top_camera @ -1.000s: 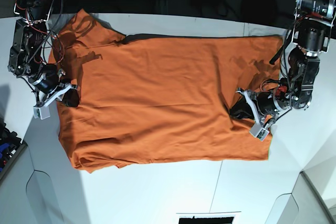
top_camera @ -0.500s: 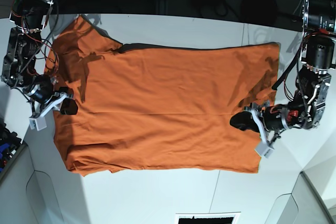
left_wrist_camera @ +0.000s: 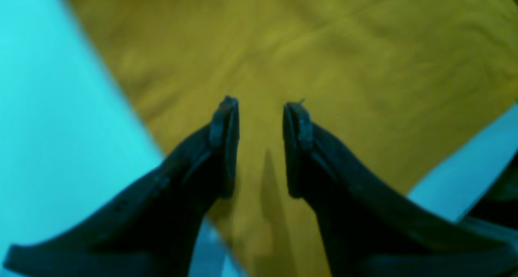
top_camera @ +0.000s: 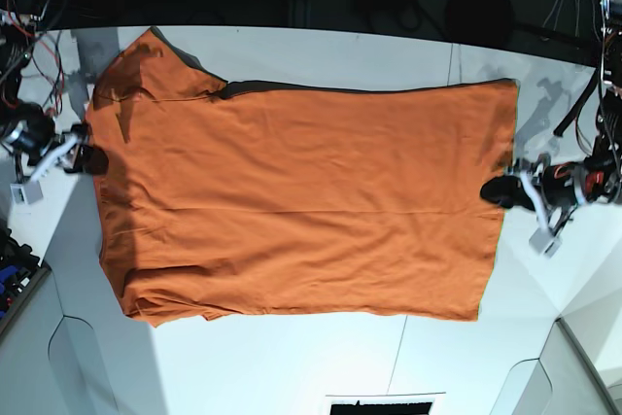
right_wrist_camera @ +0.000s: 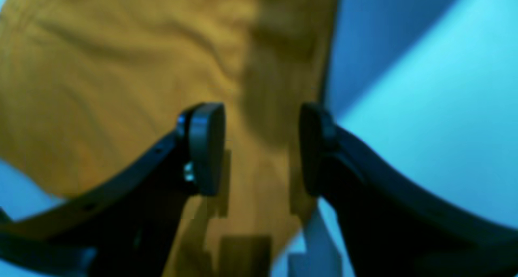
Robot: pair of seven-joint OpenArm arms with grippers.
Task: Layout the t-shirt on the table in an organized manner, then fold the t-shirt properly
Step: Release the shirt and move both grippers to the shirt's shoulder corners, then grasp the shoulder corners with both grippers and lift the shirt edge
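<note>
since the earlier frames, we see both arms drawn outward off the cloth. we find the t-shirt (top_camera: 301, 201) spread flat across the middle of the table (top_camera: 292, 366), its upper edge along the dark far edge. we note the left gripper (top_camera: 498, 191) at the shirt's right hem, jaws parted with nothing between them. we note the right gripper (top_camera: 86, 155) at the shirt's left edge, jaws likewise apart and gripping nothing.
</note>
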